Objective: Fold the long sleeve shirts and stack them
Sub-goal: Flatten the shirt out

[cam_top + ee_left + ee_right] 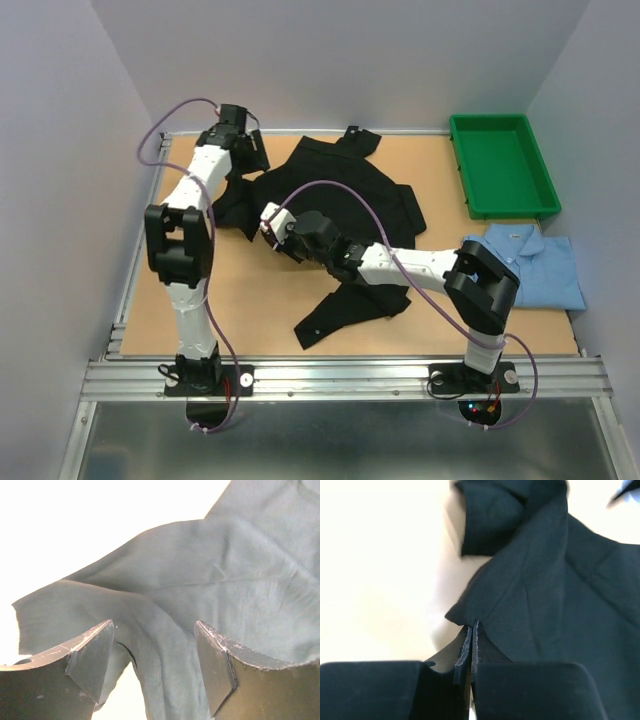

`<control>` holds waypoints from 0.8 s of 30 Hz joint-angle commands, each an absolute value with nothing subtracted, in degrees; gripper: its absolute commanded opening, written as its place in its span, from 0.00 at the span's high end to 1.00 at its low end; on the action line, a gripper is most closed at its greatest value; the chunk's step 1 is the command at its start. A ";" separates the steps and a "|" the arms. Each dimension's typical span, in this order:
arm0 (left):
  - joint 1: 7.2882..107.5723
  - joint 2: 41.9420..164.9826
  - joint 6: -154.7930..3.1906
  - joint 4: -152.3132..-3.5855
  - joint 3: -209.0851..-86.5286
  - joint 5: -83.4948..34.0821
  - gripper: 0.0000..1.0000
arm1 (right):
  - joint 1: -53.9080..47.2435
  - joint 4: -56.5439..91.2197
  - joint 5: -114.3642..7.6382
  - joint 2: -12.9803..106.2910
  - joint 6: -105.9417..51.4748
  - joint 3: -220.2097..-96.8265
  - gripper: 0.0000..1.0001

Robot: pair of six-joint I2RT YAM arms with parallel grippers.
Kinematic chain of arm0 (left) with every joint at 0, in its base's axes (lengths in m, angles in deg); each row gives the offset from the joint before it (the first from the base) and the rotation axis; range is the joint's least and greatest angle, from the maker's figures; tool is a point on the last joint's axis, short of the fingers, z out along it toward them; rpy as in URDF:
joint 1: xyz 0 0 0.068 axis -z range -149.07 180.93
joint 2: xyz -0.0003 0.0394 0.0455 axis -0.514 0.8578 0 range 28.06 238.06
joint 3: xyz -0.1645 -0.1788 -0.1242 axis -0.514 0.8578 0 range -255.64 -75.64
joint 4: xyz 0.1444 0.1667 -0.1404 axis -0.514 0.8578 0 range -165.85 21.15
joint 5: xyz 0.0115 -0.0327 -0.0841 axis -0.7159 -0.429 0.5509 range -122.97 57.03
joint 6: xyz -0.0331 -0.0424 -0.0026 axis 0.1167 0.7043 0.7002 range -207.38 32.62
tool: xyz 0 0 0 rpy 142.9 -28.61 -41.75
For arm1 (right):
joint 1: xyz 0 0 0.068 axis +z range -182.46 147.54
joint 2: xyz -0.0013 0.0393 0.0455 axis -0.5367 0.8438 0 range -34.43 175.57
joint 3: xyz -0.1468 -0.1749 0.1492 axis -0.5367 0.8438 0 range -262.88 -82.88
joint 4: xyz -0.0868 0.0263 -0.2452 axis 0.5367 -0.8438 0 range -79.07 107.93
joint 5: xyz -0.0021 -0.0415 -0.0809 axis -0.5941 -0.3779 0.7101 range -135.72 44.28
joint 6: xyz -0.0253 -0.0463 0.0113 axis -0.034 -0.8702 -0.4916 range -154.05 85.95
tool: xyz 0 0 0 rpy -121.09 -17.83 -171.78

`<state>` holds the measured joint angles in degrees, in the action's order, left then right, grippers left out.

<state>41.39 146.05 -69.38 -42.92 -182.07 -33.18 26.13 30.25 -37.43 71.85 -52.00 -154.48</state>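
The black long sleeve shirt (350, 190) lies crumpled across the middle of the table, one sleeve trailing toward the near edge. My left gripper (252, 150) is at the shirt's far left part. In the left wrist view this gripper (154, 630) stands open, with black cloth (225, 580) lying below and between its fingers. My right gripper (270, 230) is at the shirt's left edge. The right wrist view shows it (472, 626) shut on that cloth edge (545, 605). A folded light blue shirt (530, 265) rests at the table's right edge.
A green plastic tray (500, 165) stands at the back right corner, just beyond the blue shirt. Bare tabletop (250, 300) shows at the near left. Grey walls close in the table on the left, back and right.
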 commanded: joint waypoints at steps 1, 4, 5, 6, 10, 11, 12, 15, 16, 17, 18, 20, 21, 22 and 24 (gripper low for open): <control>38.32 133.27 -66.55 -49.12 -175.67 -34.02 0.23 | 26.78 29.10 -48.85 66.22 -39.16 -156.71 0.99; 37.70 129.32 -66.55 -50.44 -170.14 -34.81 0.23 | 26.95 28.74 -55.36 64.81 -32.05 -156.54 0.99; 37.44 128.18 -66.46 -51.92 -166.47 -34.73 0.23 | 26.95 28.74 -57.30 64.19 -30.37 -156.62 0.99; 37.35 125.64 -66.38 -52.64 -164.60 -34.64 0.23 | 27.04 28.66 -61.41 64.10 -27.57 -156.97 0.99; 37.00 119.04 -66.11 -55.10 -156.42 -34.37 0.23 | 27.74 28.22 -71.96 64.10 -22.81 -157.50 0.99; 36.91 117.80 -66.20 -55.36 -154.06 -34.63 0.23 | 27.83 27.96 -74.00 64.45 -21.84 -158.11 0.99; 36.82 115.62 -66.29 -55.37 -153.08 -34.72 0.23 | 28.01 27.69 -75.76 65.41 -19.83 -158.29 0.99; 36.82 110.95 -66.38 -55.45 -148.77 -35.34 0.23 | 29.76 27.60 -79.38 67.26 -17.88 -158.65 0.95; 36.73 109.81 -66.29 -55.45 -147.81 -35.86 0.23 | 30.72 27.60 -79.12 67.61 -17.53 -158.65 0.92; 36.73 108.66 -66.29 -55.37 -145.71 -36.22 0.23 | 31.17 27.69 -78.77 68.22 -17.09 -158.56 0.92; 36.73 106.30 -66.29 -55.37 -144.64 -36.57 0.23 | 31.61 27.60 -78.42 68.75 -16.13 -158.47 0.91; 36.73 102.79 -66.46 -54.93 -141.40 -38.05 0.23 | 32.58 26.64 -78.76 70.86 -15.24 -158.99 0.84; 36.73 101.46 -66.38 -54.84 -140.34 -38.50 0.23 | 32.84 26.03 -79.38 71.39 -15.41 -159.69 0.73; 36.73 100.31 -66.38 -54.67 -139.19 -39.03 0.23 | 33.54 25.32 -79.73 71.92 -15.68 -159.96 0.68; 36.56 96.90 -66.29 -54.14 -135.94 -40.35 0.23 | 33.98 22.70 -79.74 72.19 -17.68 -160.31 0.56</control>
